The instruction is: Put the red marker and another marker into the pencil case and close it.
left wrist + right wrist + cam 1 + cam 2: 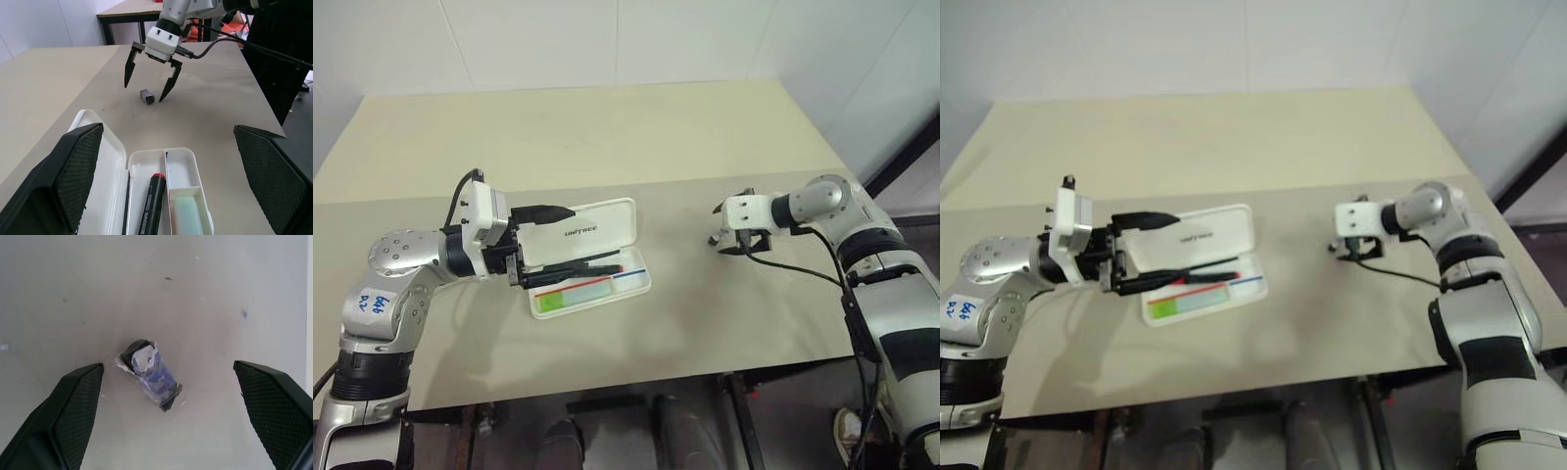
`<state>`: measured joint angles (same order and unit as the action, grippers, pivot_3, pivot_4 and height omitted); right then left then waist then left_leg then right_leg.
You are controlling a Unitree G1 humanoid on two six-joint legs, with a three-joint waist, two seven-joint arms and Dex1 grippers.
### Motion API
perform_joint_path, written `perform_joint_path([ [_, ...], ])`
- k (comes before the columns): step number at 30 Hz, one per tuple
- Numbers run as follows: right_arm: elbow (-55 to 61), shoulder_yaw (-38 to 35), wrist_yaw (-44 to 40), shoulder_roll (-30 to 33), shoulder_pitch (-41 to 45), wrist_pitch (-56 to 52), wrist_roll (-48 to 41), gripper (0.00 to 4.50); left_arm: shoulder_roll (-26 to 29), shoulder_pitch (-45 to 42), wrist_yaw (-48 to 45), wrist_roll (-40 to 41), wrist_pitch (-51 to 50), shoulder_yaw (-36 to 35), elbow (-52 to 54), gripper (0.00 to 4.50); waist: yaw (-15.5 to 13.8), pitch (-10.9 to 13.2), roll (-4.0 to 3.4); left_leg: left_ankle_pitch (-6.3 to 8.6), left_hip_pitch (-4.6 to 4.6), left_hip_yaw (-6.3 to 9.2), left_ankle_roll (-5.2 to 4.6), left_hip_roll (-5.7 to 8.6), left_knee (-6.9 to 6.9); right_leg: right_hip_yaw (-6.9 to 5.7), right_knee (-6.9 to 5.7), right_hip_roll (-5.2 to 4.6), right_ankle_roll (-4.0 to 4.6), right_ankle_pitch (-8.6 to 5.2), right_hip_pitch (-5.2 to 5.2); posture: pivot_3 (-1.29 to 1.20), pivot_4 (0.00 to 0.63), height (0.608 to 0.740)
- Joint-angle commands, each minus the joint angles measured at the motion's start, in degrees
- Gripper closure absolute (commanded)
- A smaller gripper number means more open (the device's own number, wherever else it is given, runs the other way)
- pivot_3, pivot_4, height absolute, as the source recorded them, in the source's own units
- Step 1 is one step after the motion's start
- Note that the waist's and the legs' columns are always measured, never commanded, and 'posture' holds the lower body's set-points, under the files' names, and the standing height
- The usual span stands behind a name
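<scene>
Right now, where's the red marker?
The red marker lies inside the open pencil case, in its tray beside a flat green-and-pale block, on the robot's left side of the table, right in front of the open left tool.

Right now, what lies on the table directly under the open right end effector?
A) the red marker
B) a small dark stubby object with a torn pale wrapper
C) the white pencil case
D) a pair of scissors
B: in the right wrist view a small dark object with a torn pale wrapper lies on the table between the spread fingers of the right end effector; the red marker lies in the open pencil case.
</scene>
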<state>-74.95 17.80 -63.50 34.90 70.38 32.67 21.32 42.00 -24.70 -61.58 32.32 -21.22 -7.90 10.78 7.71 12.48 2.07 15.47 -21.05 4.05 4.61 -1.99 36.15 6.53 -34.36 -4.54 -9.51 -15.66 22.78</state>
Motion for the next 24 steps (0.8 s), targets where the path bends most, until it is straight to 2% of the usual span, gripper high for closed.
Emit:
perform_joint_path([
  [1,-0.5,-5.7,0.5,-1.6,0.1,-9.7,-5.7,0.00,0.2,0.3,0.3,0.4,0.6,-0.7,2.2,0.01,0.4,0.0,-0.03,-0.02,0.00,0.00,0.01,0.00,-0.01,0.01,-0.04,0.00,0.00,0.00,0.01,0.00,0.150,0.740],
  [4,0.4,-10.0,0.7,-1.6,-0.1,-16.8,-9.4,0.00,0.3,0.8,0.5,0.5,0.5,-0.9,2.7,0.01,0.3,0.1,-0.19,-0.04,0.01,0.05,-0.01,0.00,-0.05,0.01,-0.09,0.02,0.00,0.00,0.03,0.00,0.150,0.740],
  [8,3.9,-13.4,-3.1,-0.7,-2.9,-21.7,-13.2,0.00,0.5,1.0,0.4,0.5,0.4,-1.0,2.6,0.01,0.0,0.1,-0.20,-0.02,-0.10,0.11,-0.03,0.02,-0.12,0.00,0.01,0.02,-0.02,-0.02,0.04,0.00,0.150,0.740],
  [15,12.3,-14.2,-8.4,2.3,-10.5,-24.6,-15.8,0.00,0.2,-0.9,-0.5,-0.1,0.9,0.2,0.7,0.01,-0.5,0.1,-0.22,0.03,-0.24,0.10,-0.06,0.04,-0.19,0.00,0.12,0.01,-0.09,-0.05,0.04,0.00,0.150,0.740],
  [24,15.4,-14.4,-6.7,2.9,-12.9,-26.6,-16.7,0.00,-0.3,-2.8,-1.3,-0.4,1.2,1.2,-0.7,0.01,-1.2,0.1,-0.22,0.02,-0.17,0.08,-0.05,0.04,-0.15,0.01,0.25,0.01,-0.11,-0.06,0.03,0.00,0.150,0.740],
])
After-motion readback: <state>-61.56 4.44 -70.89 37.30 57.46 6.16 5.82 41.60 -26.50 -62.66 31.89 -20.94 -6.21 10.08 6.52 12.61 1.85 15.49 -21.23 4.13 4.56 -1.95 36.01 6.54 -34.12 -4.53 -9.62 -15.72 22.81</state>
